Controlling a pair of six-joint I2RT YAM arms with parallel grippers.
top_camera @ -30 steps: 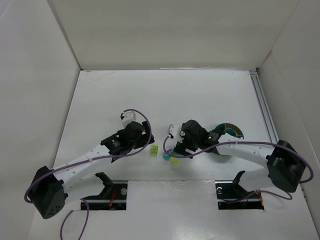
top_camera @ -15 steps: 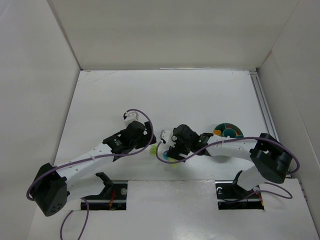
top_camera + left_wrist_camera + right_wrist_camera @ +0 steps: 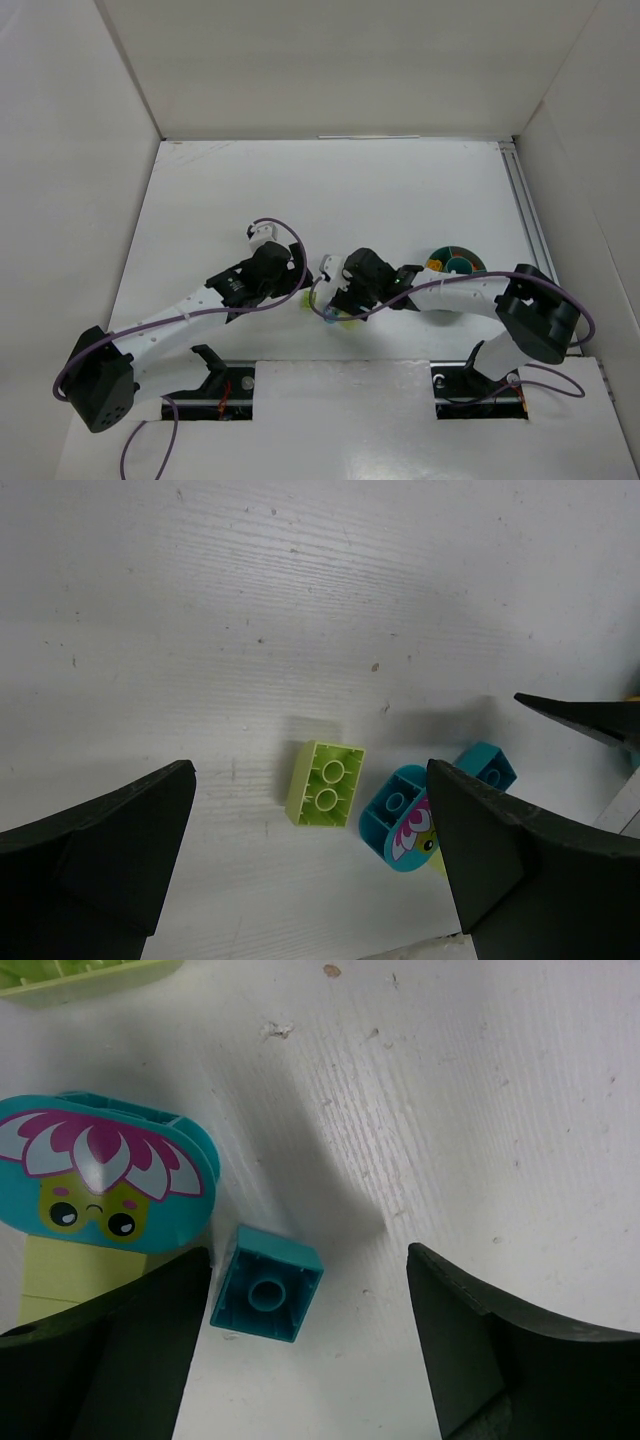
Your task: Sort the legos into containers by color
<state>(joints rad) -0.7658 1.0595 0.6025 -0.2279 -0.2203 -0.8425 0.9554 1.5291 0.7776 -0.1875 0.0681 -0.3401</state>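
Note:
A lime green brick [image 3: 325, 783], a teal oval brick with a flower face [image 3: 400, 818] and a small teal square brick [image 3: 487, 767] lie upside down near the table's front edge. My left gripper [image 3: 310, 865] is open above the lime brick, empty. My right gripper [image 3: 310, 1350] is open and low, with the small teal brick [image 3: 265, 1282] between its fingers, close to the left one. The oval brick [image 3: 100, 1172] rests on a pale yellow-green brick [image 3: 60, 1275]. In the top view both grippers [image 3: 300, 288] [image 3: 335, 300] meet over this cluster. The teal divided bowl [image 3: 459, 264] stands to the right.
The bowl holds orange and green pieces in separate wedges. White walls enclose the table on three sides. A metal rail [image 3: 530, 230] runs along the right edge. The arm bases and mounts sit at the front.
My right gripper has moved left and lower onto the brick cluster, uncovering the bowl. My left gripper has shifted slightly toward the lime brick. The bricks have not moved.

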